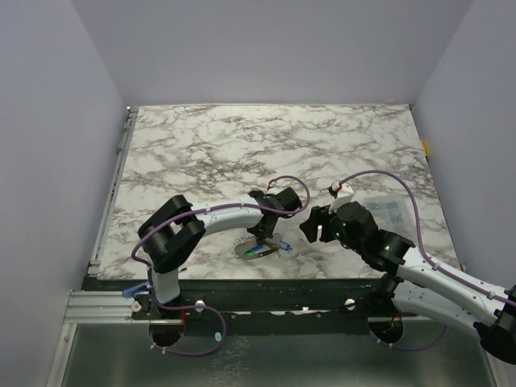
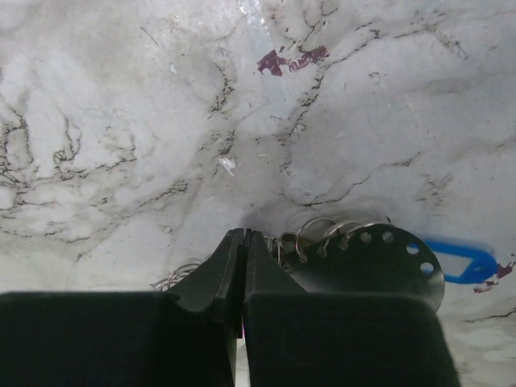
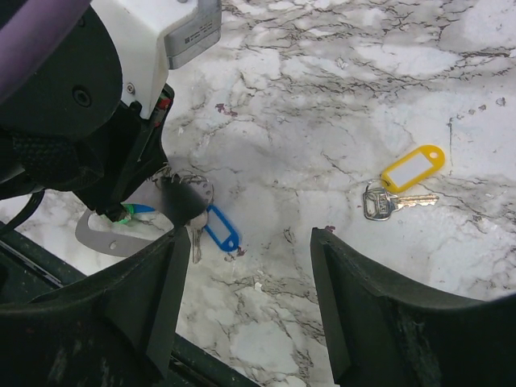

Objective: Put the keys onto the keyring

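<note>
At the near edge of the surface (image 1: 242, 145) the left jaws are clenched against the keyring (image 1: 256, 250), the blue key (image 3: 219, 230) just beside it, so the released right jaws should, I judge, reach out to the yellow key (image 3: 407, 181), well apart, and pinch its tag squarely.

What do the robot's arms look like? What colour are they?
The left arm and right arm are white tubes with chunky black joints. A thin purple cable loops along each. The left tool and right tool each have two black, wedge-shaped fingers. The left wrist's white box carries a small grey label.
</note>
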You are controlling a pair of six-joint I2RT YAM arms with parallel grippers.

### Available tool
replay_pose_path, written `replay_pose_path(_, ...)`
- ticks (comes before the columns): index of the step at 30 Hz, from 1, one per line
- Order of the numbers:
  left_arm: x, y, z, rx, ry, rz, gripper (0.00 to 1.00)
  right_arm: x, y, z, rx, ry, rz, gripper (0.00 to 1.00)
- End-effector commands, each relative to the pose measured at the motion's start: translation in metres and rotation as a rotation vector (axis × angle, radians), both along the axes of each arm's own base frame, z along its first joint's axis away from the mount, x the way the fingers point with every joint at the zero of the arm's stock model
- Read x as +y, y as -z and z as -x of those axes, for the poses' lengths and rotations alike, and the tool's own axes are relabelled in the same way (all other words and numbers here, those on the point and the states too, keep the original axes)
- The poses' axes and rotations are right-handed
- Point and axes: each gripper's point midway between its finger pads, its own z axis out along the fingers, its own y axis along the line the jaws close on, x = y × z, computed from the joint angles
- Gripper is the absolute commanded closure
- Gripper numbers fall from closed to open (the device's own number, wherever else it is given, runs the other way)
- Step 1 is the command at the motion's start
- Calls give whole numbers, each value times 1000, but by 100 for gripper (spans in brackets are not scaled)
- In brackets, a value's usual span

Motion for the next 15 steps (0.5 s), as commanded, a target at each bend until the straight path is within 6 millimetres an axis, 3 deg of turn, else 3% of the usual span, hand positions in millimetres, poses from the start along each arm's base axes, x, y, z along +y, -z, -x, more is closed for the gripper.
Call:
replay_pose_path(1, 0, 1, -1, -12, -12, 3, 100, 1, 5, 1, 5, -13, 9, 31)
replay_pose_path(9, -10, -33, -10, -72, 16, 70, 100, 0, 8, -1, 11, -3, 27, 31)
replay_pose_path(12, -5, -42, -9, -82, 45, 70, 68, 0, 9, -1, 13, -2, 33, 31)
replay_pose_path(15, 4, -45, -7, -80, 71, 71, 53, 0, 10, -2, 16, -3, 39, 31)
